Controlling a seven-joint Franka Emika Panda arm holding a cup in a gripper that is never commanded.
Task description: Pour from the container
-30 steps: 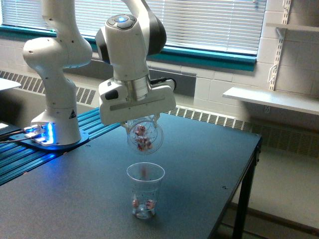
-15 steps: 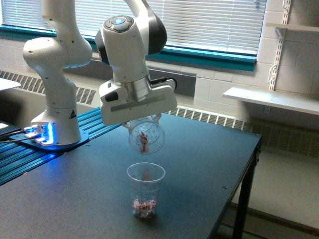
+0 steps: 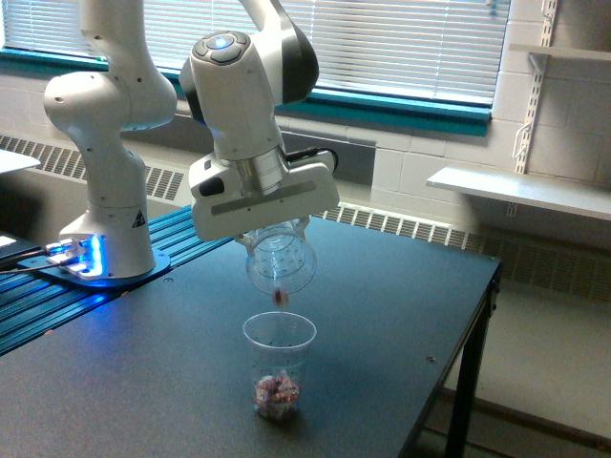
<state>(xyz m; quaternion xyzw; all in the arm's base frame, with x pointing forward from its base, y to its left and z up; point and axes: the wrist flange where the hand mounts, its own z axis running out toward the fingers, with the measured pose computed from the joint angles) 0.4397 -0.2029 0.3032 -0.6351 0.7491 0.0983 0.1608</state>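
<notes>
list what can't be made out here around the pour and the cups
- Fingers of the hand: hidden in the exterior view behind its white body, so the grip on the tilted container cannot be seen.
- Pieces in the standing cup: a pink-and-white pile too small and blurred to identify or count.
- Piece at the container's rim: too blurred to tell whether it is falling or stuck.
- Table: its near part is cut off by the bottom edge.
</notes>
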